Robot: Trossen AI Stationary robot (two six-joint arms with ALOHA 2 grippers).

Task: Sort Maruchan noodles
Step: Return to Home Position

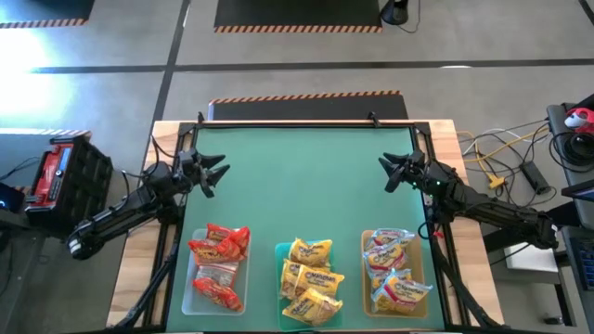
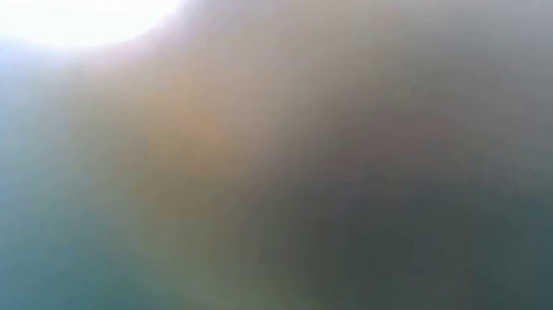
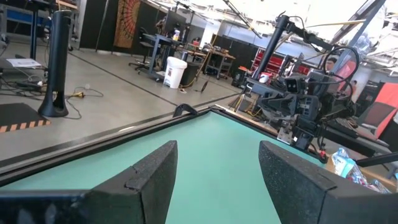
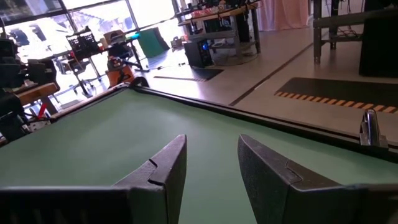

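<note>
- The noodle packets were all found inside three trays set in a row along the near edge of the table. The red packets (image 1: 219,264) were in the clear tray (image 1: 188,301), the yellow packets (image 1: 312,276) in the teal tray (image 1: 278,250), and the white-red labelled packets (image 1: 394,271) in the amber tray (image 1: 365,243).
- Each tray was laid with its long axis running from the near edge toward the far edge. No packet was seen on the open green mat (image 1: 306,176).
- Printing was seen on the wrappers, but no brand or word could be read.
- The left gripper (image 1: 219,176) was held over the left side of the mat, nearer to the clear tray. Its fingers were spread apart and nothing was held between them.
- The right gripper (image 1: 387,173) was held over the right side, nearer to the amber tray. Its fingers were likewise parted and empty.
- Both grippers were pointed toward the middle of the mat, so the packets lay aside of the fingers, toward the near edge. It was judged that nothing was left to be picked and only a retreat of the arms was called for.
- In the low view nothing could be made out.
</note>
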